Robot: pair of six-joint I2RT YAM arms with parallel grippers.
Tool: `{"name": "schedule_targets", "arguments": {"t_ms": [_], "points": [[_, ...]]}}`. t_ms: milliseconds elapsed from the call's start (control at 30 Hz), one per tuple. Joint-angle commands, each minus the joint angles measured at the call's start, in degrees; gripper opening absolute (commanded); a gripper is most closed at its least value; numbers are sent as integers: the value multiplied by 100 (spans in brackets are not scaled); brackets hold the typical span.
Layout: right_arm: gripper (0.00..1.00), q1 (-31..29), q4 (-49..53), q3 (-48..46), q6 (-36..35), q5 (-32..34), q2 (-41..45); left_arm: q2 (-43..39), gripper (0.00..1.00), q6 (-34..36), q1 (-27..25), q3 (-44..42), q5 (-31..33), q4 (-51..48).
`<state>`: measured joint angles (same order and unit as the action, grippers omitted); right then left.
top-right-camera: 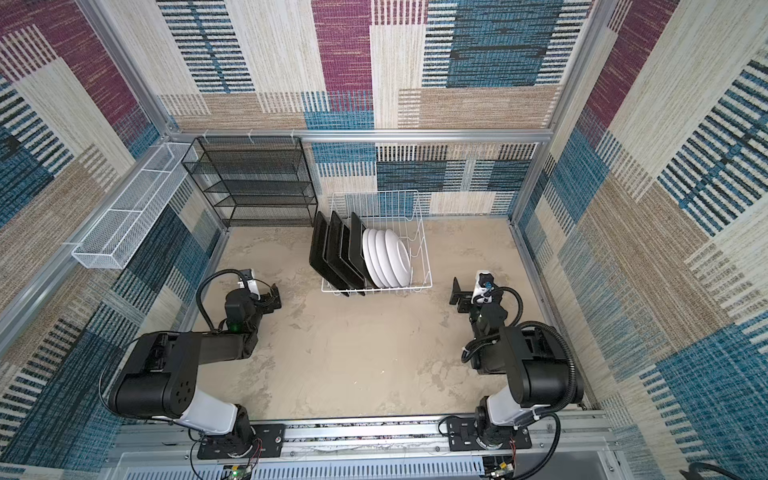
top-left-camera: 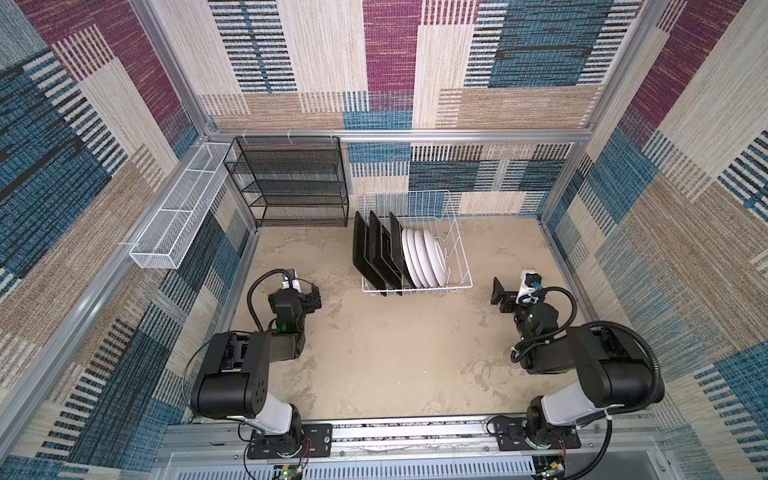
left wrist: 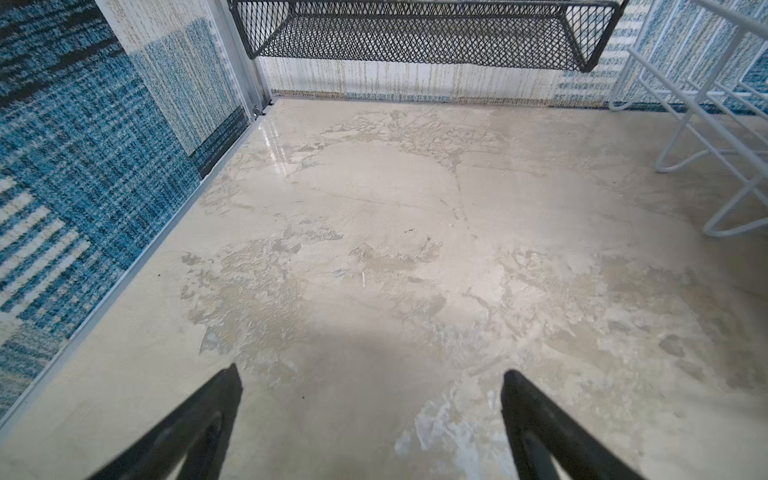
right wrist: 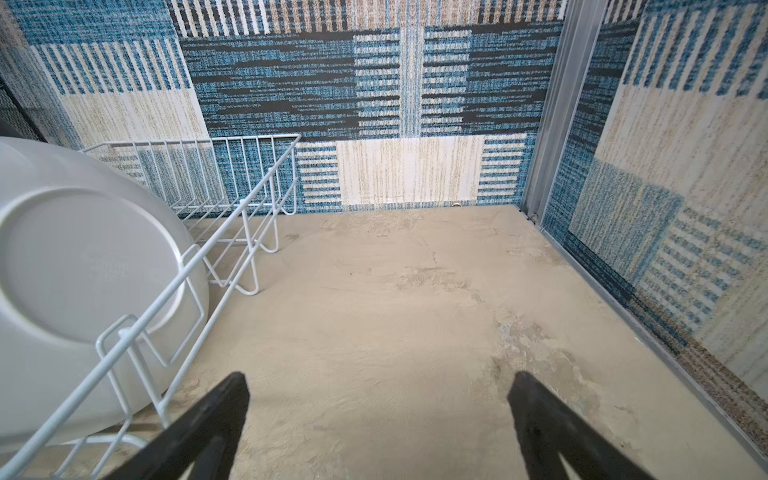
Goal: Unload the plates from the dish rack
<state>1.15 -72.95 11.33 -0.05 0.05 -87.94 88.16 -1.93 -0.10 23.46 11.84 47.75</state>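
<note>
Arms [top-left-camera: 232,374] black, lower links [top-left-camera: 276,411] white (glossy); ribbed black cables [top-left-camera: 656,368]; green lights [top-left-camera: 283,327]; left hand [left wrist: 370,370], right hand [right wrist: 380,374] black, tapered.

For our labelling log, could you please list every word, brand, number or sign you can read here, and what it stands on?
Nothing can be read clearly in any view.
Back of the round white plate, right wrist view: a faint embossed mark, too blurred to read.
No text is visible on the square black-backed plates, the dish rack or the black mesh shelf unit.
</note>
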Motion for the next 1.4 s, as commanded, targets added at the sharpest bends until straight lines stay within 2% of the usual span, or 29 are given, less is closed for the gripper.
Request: {"name": "schedule_targets", "arguments": {"t_ms": [0,1200,1367], "points": [[100,0,-141,27,5,-5,5,-10,99,-11,8,18,-14,33],[100,0,-113,31,-14,-53,21,-27,99,-9,10,-13,-46,65],[100,-1,226,149,-20,-105,174,-193,99,-162,10,-611,306,995]]}}
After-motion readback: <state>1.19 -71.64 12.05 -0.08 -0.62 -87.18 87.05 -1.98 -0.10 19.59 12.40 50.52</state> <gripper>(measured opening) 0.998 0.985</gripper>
